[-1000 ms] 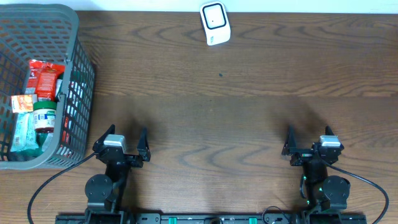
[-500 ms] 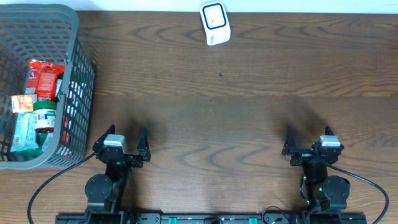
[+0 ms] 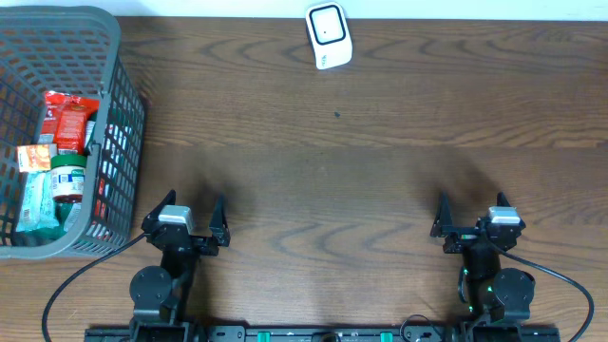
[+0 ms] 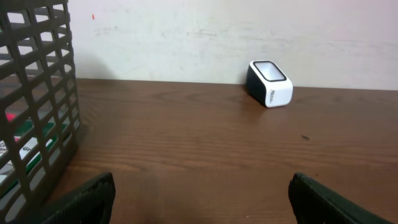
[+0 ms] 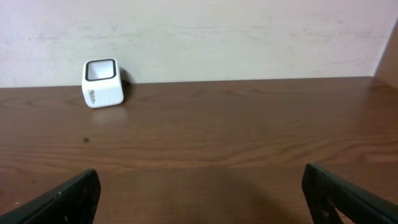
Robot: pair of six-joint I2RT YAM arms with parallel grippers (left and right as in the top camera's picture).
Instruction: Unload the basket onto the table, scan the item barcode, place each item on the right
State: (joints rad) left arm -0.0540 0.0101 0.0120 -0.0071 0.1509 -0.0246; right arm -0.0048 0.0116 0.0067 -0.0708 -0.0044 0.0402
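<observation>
1. Dark wooden table (image 3: 380,190) with a pale wall behind; a grey basket (image 3: 122,142) sits at its left end, a white scanner (image 3: 329,35) at the far middle
2. Goods lie inside the basket, a red packet (image 3: 71,119) uppermost
3. Jaws of the left gripper (image 3: 195,201) and right gripper (image 3: 470,201) stand wide apart, holding nothing, near the front edge
4. Best move, I judge: left arm reaches over the basket rim, pinches the red packet by its edges, leaving the barcode uncovered to face the scanner window

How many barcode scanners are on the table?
1: the white scanner stands at the far edge of the table, near the middle, apart from the basket. The basket could hide another.
</observation>
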